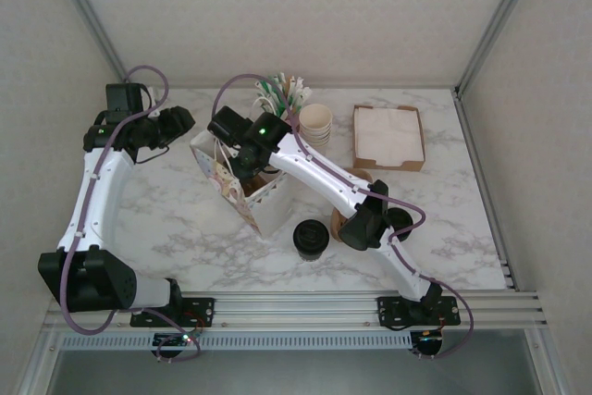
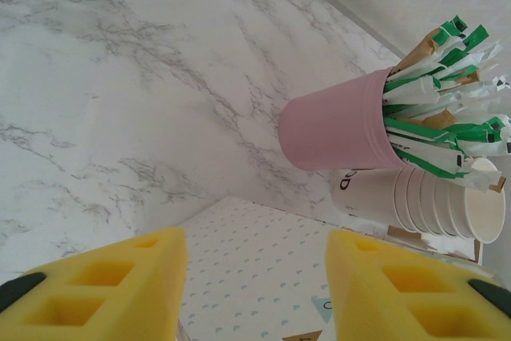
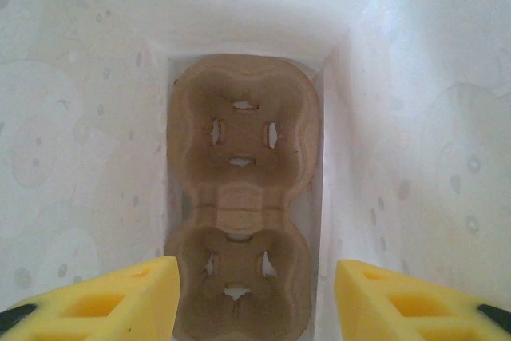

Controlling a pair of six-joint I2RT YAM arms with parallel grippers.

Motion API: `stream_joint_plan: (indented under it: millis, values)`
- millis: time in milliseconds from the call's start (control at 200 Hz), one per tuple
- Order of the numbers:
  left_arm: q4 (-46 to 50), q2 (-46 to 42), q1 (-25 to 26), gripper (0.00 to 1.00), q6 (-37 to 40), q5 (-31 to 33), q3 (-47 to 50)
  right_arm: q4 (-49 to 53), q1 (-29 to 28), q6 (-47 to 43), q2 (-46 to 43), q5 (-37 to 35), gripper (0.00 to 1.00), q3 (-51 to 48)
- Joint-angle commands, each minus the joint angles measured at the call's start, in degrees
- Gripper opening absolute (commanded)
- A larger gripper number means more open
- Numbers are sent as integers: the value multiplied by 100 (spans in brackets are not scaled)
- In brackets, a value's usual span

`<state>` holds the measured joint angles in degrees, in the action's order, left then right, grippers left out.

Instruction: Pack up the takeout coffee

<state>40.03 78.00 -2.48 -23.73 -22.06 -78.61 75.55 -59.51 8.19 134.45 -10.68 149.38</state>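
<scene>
The takeout coffee (image 1: 310, 238), a small cup under a round black lid, stands on the marble table just right of the white paper bag (image 1: 264, 208). My right gripper (image 1: 243, 166) reaches down into the bag's open top. Its yellow fingers (image 3: 96, 301) stand open with nothing between them, above a brown pulp cup carrier (image 3: 239, 197) whose two wells are empty. My left gripper (image 1: 180, 123) hovers at the bag's far left corner. Its jaws are apart over the bag's patterned panel (image 2: 255, 269), holding nothing.
A pink cup of green-wrapped sticks (image 1: 280, 94) (image 2: 339, 129) and a stack of cream cups (image 1: 315, 123) (image 2: 423, 201) stand behind the bag. A cardboard tray of napkins (image 1: 388, 136) sits at the back right. Brown carriers (image 1: 339, 226) and a black lid (image 1: 401, 219) lie by the right arm's elbow.
</scene>
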Motion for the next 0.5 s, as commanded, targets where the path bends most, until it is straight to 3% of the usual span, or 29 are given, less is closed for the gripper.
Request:
stream_joint_plan:
  millis: [0, 496]
  values:
    - [-55, -28, -16, 49, 118, -127, 45, -116, 27, 60, -252, -136, 55, 202]
    - [-17, 37, -11, 50, 127, -245, 26, -242, 27, 115, -503, -119, 57, 197]
